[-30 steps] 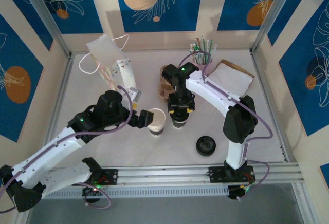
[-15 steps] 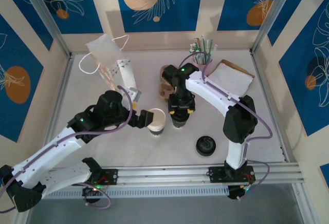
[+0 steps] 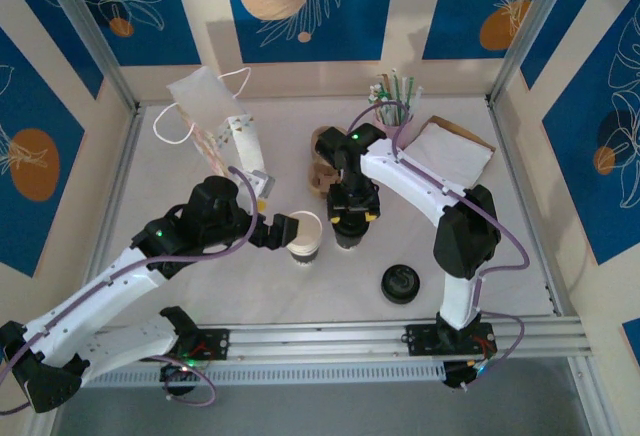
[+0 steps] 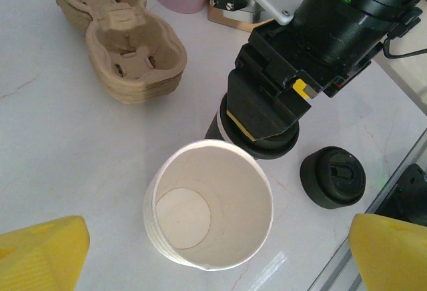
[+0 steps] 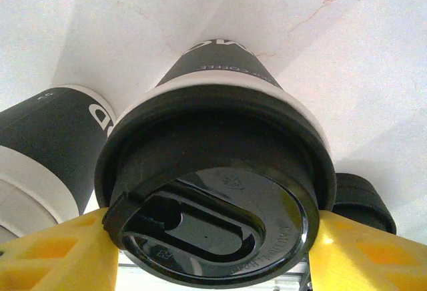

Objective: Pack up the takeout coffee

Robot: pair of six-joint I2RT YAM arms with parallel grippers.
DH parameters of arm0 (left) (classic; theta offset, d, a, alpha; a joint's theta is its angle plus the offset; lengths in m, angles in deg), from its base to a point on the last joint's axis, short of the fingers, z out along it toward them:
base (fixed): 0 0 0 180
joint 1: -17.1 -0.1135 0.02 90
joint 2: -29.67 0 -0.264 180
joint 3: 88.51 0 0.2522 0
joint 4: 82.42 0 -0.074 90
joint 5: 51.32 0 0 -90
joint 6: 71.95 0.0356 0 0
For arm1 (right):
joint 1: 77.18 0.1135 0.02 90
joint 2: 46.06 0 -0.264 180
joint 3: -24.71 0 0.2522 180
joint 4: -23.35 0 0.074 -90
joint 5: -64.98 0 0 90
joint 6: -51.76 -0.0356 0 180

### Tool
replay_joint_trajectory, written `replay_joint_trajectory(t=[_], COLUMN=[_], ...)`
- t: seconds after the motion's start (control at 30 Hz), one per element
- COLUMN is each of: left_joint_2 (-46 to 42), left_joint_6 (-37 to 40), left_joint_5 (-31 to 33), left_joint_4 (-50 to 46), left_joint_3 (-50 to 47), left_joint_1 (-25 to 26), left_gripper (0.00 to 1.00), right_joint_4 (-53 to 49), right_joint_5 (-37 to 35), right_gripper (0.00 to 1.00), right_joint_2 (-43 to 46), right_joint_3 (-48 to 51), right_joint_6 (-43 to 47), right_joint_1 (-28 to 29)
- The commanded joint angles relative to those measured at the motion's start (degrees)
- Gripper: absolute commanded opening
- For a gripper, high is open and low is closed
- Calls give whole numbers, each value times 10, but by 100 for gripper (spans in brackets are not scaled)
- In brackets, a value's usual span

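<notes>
The takeout coffee (image 5: 220,104), a white cup with a dark band and a black lid (image 5: 213,197), stands on the table. My right gripper (image 5: 213,254) comes down on it from above, its yellow fingers (image 5: 60,254) pressed against both sides of the lid; from overhead that gripper (image 3: 350,218) covers the cup. Just to the left stands a lidless cup (image 4: 208,212) with the same dark band (image 5: 53,141). My left gripper (image 3: 290,229) is wide open at its left side, yellow fingertips (image 4: 40,254) well apart from its rim.
A loose black lid (image 3: 400,283) lies near the front right. Stacked pulp cup carriers (image 3: 322,164) sit behind the cups. A pink cup of straws (image 3: 392,108) and a shallow brown box of white paper are at the back right, a plastic bag (image 3: 205,101) at the back left.
</notes>
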Motion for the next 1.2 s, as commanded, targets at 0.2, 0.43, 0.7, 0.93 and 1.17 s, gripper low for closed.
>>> replay_joint_trajectory(t=[0.2,0.43,0.7,0.93,1.17], left_joint_2=[-2,0,1,0,1], left_joint_6=[1,0,-1,-2,-2], left_joint_5=[-7,-8,-7,-6,-6], left_joint_4=[7,9,11,12,13], left_joint_3=[-2,-2,-3,-4,-5], left_joint_1=[-4,-4,-5,-5,-5], left_gripper=[100,100,100,100,100], right_joint_4=[25,28,25,21,44], right_joint_5=[14,16,10,3,14], right_gripper=[66,66,66,66,67], right_joint_2=[-14,-13,-19,-29,-23], right_joint_3=[37,59,71,82,127], right_joint_6=[-9,-13,-16,-26,-36], right_joint_1=[1,2,10,31,34])
